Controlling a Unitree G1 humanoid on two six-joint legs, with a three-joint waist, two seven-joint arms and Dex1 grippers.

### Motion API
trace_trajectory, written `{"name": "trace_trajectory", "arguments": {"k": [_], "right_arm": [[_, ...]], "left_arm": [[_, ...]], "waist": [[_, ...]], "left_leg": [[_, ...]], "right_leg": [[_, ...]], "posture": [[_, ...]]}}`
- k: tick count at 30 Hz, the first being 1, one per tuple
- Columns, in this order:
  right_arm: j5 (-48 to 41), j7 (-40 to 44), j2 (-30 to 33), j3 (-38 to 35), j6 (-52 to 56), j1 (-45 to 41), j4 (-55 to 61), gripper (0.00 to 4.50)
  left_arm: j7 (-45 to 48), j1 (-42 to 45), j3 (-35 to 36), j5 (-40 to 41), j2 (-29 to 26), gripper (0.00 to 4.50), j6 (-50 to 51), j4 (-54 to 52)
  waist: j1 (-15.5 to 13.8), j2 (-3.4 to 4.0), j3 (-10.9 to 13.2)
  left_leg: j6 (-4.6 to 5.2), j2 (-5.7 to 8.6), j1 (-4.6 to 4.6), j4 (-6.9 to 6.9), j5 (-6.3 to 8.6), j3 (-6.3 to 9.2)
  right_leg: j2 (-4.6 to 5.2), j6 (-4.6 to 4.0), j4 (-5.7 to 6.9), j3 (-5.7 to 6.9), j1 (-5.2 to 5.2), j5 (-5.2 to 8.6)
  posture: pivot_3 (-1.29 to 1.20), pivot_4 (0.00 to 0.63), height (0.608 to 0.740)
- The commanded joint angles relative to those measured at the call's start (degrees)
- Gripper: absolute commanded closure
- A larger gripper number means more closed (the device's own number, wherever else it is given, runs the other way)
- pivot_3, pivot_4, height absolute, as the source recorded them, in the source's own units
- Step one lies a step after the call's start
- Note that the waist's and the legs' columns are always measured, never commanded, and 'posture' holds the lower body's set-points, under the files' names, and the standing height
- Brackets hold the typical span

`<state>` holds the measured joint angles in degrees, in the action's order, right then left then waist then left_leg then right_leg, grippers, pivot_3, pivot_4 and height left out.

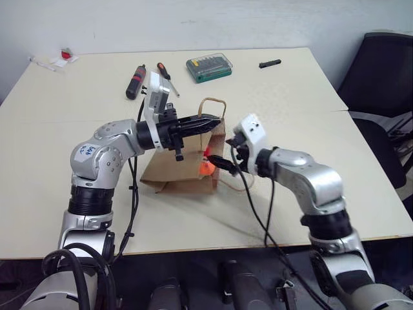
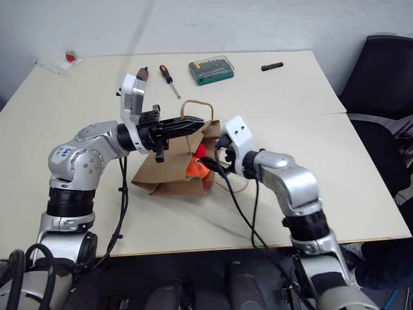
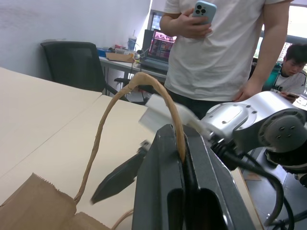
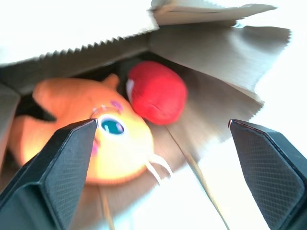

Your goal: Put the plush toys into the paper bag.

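The brown paper bag [image 1: 177, 173] lies on its side on the table, its mouth facing my right arm. My left gripper [image 1: 215, 121] is shut on one cord handle [image 3: 103, 129] and holds it up. The right gripper [image 4: 163, 123] stands open just outside the bag's mouth, nothing between its fingers. Inside the bag lie both plush toys, the orange fish [image 4: 112, 139] with its eye showing and the red rounded one [image 4: 156, 91] touching it. From the head views a bit of the orange fish [image 2: 195, 170] shows at the mouth.
Behind the bag lie two screwdrivers [image 1: 135, 81] [image 1: 164, 71], a green bit case [image 1: 209, 68] and a small black part [image 1: 270, 63]. A black chair [image 1: 381, 71] stands at the right. A person [image 3: 211, 52] holding a phone stands past the table's edge.
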<state>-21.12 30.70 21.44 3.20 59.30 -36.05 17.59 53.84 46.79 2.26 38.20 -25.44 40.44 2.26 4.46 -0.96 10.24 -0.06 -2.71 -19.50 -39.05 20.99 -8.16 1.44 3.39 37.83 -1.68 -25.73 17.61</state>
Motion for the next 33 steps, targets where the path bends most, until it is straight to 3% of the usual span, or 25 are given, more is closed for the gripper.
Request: {"name": "trace_trajectory", "arguments": {"k": [1, 4, 6, 11, 18, 26, 29, 33], "right_arm": [[-6.59, -0.74, 2.93, -9.74, 9.12, 4.23, 13.39, 0.02], [-10.54, -2.50, 2.76, -18.71, 17.71, 9.69, 20.33, 0.02], [-11.95, -4.03, -2.38, -29.02, 26.28, 15.40, 23.70, 0.02], [-13.52, -7.34, -15.00, -41.01, 33.20, 20.06, 22.86, 0.02], [-11.71, -13.07, -26.54, -44.23, 31.44, 14.86, 12.26, 0.02], [-12.06, -15.60, -29.14, -36.60, 26.19, 11.75, 4.55, 0.02], [-12.98, -15.50, -28.54, -33.89, 25.30, 11.79, 4.45, 0.62], [-14.76, -14.78, -27.11, -32.73, 25.51, 12.49, 5.10, 2.01]], "left_arm": [[0.23, 1.32, 0.91, -0.08, 0.14, 4.50, -1.47, -0.18], [0.31, 1.51, 0.88, -0.10, 0.24, 4.50, -1.51, 0.05], [0.58, 1.35, 0.75, -0.09, 0.24, 4.50, -1.57, -0.03], [1.12, 1.71, 0.46, -0.25, 0.37, 4.50, -1.70, 0.52], [1.62, 2.58, 0.17, -0.63, 0.66, 4.50, -2.05, 1.25], [1.60, 3.04, 0.16, -0.62, 0.14, 4.50, -2.24, 1.08], [1.45, 2.74, 0.56, -0.56, -0.48, 4.50, -2.17, 0.65], [1.37, 2.34, 0.62, -0.52, -0.75, 4.50, -2.27, 0.33]], "waist": [[-0.08, 0.00, 0.00], [-0.21, -0.01, 0.00], [-0.34, -0.05, -0.02], [-0.39, -0.06, -0.02], [0.29, -0.07, -0.04], [0.59, -0.07, -0.04], [0.72, -0.07, -0.04], [0.42, -0.06, -0.03]], "left_leg": [[0.00, -0.01, 0.00, 0.00, 0.00, 0.01], [-0.01, -0.01, 0.00, 0.05, 0.00, 0.02], [-0.01, 0.00, -0.01, 0.06, 0.00, 0.01], [-0.01, 0.02, 0.05, 0.02, 0.00, -0.01], [-0.01, 0.05, 0.10, 0.04, 0.00, -0.03], [-0.02, 0.02, 0.15, 0.14, 0.00, -0.03], [-0.03, 0.01, 0.17, 0.14, -0.01, -0.03], [-0.04, 0.01, 0.14, 0.17, -0.01, -0.02]], "right_leg": [[-0.01, 0.00, 0.00, 0.00, 0.00, 0.00], [-0.02, 0.00, -0.04, 0.00, 0.01, 0.00], [-0.02, 0.00, -0.05, -0.01, 0.01, 0.00], [-0.05, 0.02, 0.01, -0.08, 0.05, -0.01], [-0.07, 0.02, 0.00, -0.10, 0.07, -0.01], [-0.10, 0.00, -0.04, -0.10, 0.07, 0.00], [-0.10, 0.00, -0.01, -0.10, 0.07, 0.00], [-0.11, 0.00, -0.04, -0.10, 0.05, 0.00]], "posture": [[0.00, 0.150, 0.740], [0.00, 0.150, 0.740], [0.00, 0.150, 0.740], [0.00, 0.150, 0.740], [0.00, 0.150, 0.740], [0.00, 0.150, 0.740], [0.00, 0.150, 0.740], [0.00, 0.150, 0.740]]}}
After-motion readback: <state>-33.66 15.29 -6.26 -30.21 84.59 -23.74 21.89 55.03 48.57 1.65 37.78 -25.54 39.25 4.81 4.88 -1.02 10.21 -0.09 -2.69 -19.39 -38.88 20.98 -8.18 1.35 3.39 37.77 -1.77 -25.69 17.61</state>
